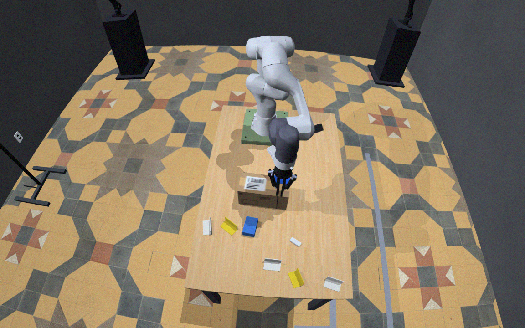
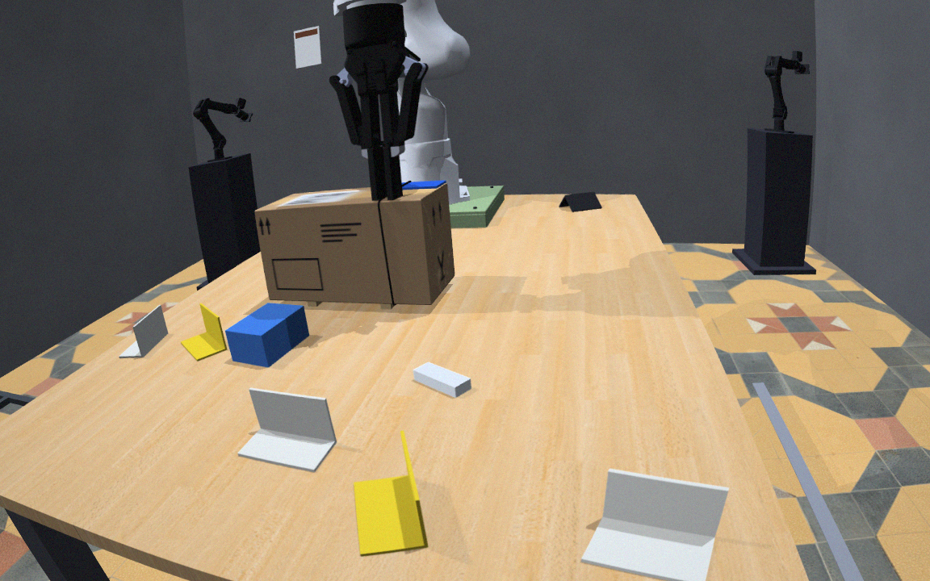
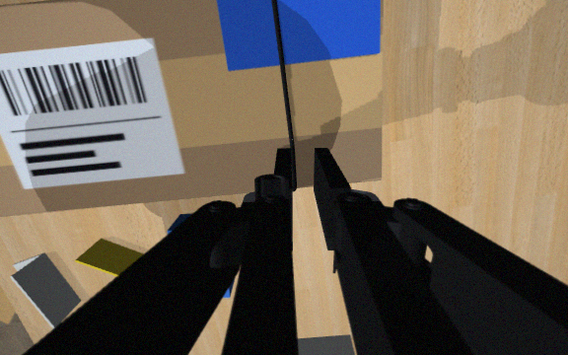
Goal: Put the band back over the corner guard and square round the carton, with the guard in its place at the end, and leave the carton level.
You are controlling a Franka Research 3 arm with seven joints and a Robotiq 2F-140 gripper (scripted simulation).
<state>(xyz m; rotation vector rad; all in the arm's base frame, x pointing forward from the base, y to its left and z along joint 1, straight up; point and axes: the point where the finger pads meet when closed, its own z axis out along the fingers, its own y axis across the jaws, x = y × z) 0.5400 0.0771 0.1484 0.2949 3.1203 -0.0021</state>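
- While the black two-finger gripper (image 3: 303, 170) parts slightly, gripping nothing, the thin black band (image 3: 284, 94) lies across the blue corner guard (image 3: 323, 30) atop the brown cardboard carton (image 2: 353, 242).
- Step, judged: letting go; next, retreat upward without snagging the band.

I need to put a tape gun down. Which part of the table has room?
Roomiest: the stretch right of the carton, back to the black wedge. Crowded: around the blue block and the front-edge angle pieces.

Robot lab, small robot arms on pedestals (image 1: 127, 44), tiled floor (image 1: 93, 163)
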